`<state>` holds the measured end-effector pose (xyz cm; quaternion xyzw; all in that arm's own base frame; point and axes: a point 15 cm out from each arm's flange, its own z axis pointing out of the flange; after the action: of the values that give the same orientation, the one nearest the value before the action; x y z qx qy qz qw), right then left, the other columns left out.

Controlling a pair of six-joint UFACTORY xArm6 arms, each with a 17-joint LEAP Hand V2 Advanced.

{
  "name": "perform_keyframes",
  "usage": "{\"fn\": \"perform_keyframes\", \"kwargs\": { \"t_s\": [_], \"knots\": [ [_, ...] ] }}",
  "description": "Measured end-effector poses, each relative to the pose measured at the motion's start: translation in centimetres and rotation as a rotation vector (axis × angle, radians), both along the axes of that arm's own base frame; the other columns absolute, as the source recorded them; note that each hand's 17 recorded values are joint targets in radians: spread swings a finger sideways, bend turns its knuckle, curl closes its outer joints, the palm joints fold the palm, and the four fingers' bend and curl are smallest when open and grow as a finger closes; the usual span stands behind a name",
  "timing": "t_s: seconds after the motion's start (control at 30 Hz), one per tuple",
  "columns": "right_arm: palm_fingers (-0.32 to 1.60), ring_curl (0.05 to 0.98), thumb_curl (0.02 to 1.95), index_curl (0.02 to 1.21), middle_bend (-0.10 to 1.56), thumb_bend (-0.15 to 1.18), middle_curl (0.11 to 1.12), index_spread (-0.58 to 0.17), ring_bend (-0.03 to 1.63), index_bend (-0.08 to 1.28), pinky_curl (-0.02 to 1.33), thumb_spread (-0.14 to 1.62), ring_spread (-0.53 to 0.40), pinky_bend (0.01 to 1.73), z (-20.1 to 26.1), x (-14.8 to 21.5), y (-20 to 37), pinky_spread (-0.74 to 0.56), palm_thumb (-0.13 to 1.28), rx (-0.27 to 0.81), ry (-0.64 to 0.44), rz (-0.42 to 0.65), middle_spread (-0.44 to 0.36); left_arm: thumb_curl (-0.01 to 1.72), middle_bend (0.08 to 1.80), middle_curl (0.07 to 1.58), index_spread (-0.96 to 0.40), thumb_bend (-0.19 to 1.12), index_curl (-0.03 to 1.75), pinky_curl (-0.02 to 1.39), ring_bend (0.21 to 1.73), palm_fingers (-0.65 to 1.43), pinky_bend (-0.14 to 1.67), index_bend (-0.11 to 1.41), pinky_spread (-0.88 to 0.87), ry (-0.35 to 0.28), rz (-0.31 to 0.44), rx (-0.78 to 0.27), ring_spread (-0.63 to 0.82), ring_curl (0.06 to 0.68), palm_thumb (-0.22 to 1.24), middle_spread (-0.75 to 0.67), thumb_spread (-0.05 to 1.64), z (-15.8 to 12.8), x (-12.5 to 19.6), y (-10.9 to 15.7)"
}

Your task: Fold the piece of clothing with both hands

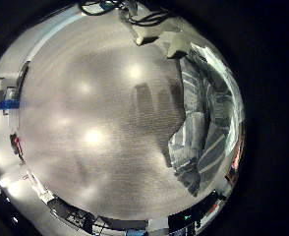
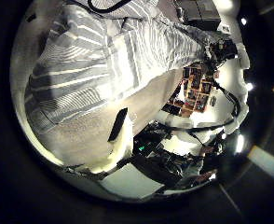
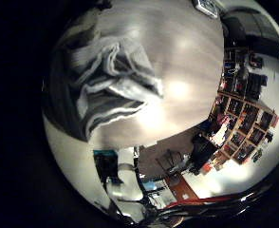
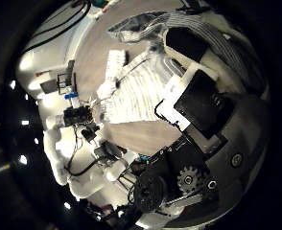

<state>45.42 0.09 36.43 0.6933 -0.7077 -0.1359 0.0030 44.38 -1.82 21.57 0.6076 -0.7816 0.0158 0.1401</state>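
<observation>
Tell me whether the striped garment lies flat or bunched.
Bunched: the striped garment sits in rumpled folds on the table, not spread flat.

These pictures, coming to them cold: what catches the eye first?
The striped cloth, rumpled in folds on the pale table, fills much of the left thumb side palm view, so it lies close to that palm. In the right thumb side palm view, a robot hand of black and white parts rests against the same striped cloth.
</observation>
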Motion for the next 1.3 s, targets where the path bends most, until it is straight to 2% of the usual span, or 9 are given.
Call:
{"fn": "perform_keyframes", "kwargs": {
  "t_s": [0.23, 0.47, 0.73, 0.93, 1.03, 1.13, 1.17, 1.2, 1.3],
  "knots": [
    [1.18, 0.593, 0.78, 0.87, 1.37, -0.01, 0.68, -0.281, 1.48, 1.03, 0.66, 1.12, -0.172, 1.3, 0.0, 0.2, 12.9, -0.23, 1.05, 0.089, 0.006, 0.155, -0.13, 0.3, 0.17, 0.27, 0.0, -0.02, 0.37, 0.34, 0.62, 0.05, 0.36, 0.18, 0.49, -0.009, 0.012, -0.012, 0.45, 0.222, 0.34, 0.29, 1.08, 0.4, 0.0, 0.6],
    [1.19, 0.591, 0.79, 0.87, 1.36, -0.01, 0.68, -0.276, 1.48, 1.04, 0.67, 1.11, -0.171, 1.28, -3.6, 2.1, 22.5, -0.24, 1.05, 0.124, -0.048, 0.244, -0.13, 0.3, 0.17, 0.27, 0.0, -0.02, 0.37, 0.33, 0.63, 0.05, 0.36, 0.18, 0.49, -0.047, 0.056, -0.022, 0.45, 0.224, 0.34, 0.28, 1.08, 2.7, -0.3, 3.6],
    [1.19, 0.587, 0.8, 0.86, 1.36, -0.02, 0.67, -0.272, 1.48, 1.05, 0.69, 1.09, -0.174, 1.27, -7.0, 3.5, 27.5, -0.24, 1.02, 0.134, -0.095, 0.294, -0.131, 0.3, 0.17, 0.28, -0.01, -0.02, 0.38, 0.33, 0.63, 0.08, 0.36, 0.18, 0.49, -0.137, 0.182, -0.03, 0.44, 0.223, 0.33, 0.26, 1.08, 7.2, -1.0, 10.2],
    [1.19, 0.581, 0.77, 0.85, 1.35, -0.04, 0.66, -0.269, 1.47, 1.04, 0.68, 1.07, -0.177, 1.25, -8.3, 3.8, 30.0, -0.26, 0.93, 0.149, -0.124, 0.332, -0.13, 0.3, 0.17, 0.28, -0.02, -0.02, 0.38, 0.33, 0.63, 0.08, 0.36, 0.18, 0.48, -0.144, 0.244, -0.017, 0.43, 0.223, 0.33, 0.25, 1.08, 8.5, -2.2, 14.7],
    [1.15, 0.553, 0.73, 0.81, 1.29, -0.04, 0.63, -0.284, 1.43, 0.95, 0.64, 1.09, -0.195, 1.17, -8.6, 3.2, 31.2, -0.34, 0.83, 0.163, -0.116, 0.358, -0.144, 0.3, 0.17, 0.28, -0.02, -0.02, 0.38, 0.33, 0.63, 0.08, 0.36, 0.18, 0.48, -0.14, 0.262, -0.012, 0.43, 0.223, 0.33, 0.25, 1.08, 8.3, -2.8, 16.0],
    [0.96, 0.529, 0.7, 0.76, 1.19, -0.03, 0.59, -0.317, 1.42, 0.68, 0.59, 1.11, -0.228, 1.1, -8.8, 2.4, 31.9, -0.46, 0.77, 0.166, -0.104, 0.395, -0.159, 0.3, 0.17, 0.28, -0.02, -0.02, 0.38, 0.33, 0.63, 0.08, 0.36, 0.18, 0.48, -0.136, 0.263, -0.013, 0.43, 0.223, 0.33, 0.25, 1.08, 8.3, -3.0, 16.1],
    [0.9, 0.525, 0.69, 0.74, 1.16, -0.03, 0.58, -0.325, 1.42, 0.6, 0.59, 1.11, -0.232, 1.12, -8.7, 2.3, 31.9, -0.47, 0.77, 0.167, -0.104, 0.399, -0.163, 0.3, 0.17, 0.28, -0.02, -0.02, 0.38, 0.33, 0.63, 0.08, 0.36, 0.18, 0.48, -0.136, 0.261, -0.015, 0.43, 0.223, 0.33, 0.25, 1.08, 8.3, -3.0, 16.0],
    [0.74, 0.516, 0.68, 0.7, 1.06, -0.02, 0.55, -0.351, 1.4, 0.43, 0.6, 1.12, -0.242, 1.21, -8.7, 2.3, 31.8, -0.49, 0.76, 0.169, -0.104, 0.4, -0.175, 0.3, 0.17, 0.28, -0.02, -0.02, 0.38, 0.33, 0.63, 0.08, 0.36, 0.18, 0.48, -0.136, 0.261, -0.015, 0.43, 0.222, 0.33, 0.25, 1.08, 8.3, -3.0, 16.0],
    [0.5, 0.479, 0.65, 0.62, 0.9, -0.03, 0.5, -0.411, 1.32, 0.25, 0.6, 1.13, -0.253, 1.26, -7.9, 2.0, 31.5, -0.45, 0.72, 0.18, -0.105, 0.424, -0.181, 0.3, 0.17, 0.28, -0.02, -0.02, 0.38, 0.33, 0.63, 0.08, 0.36, 0.18, 0.48, -0.134, 0.255, -0.016, 0.43, 0.222, 0.33, 0.25, 1.09, 8.3, -3.0, 15.4]
  ]
}}
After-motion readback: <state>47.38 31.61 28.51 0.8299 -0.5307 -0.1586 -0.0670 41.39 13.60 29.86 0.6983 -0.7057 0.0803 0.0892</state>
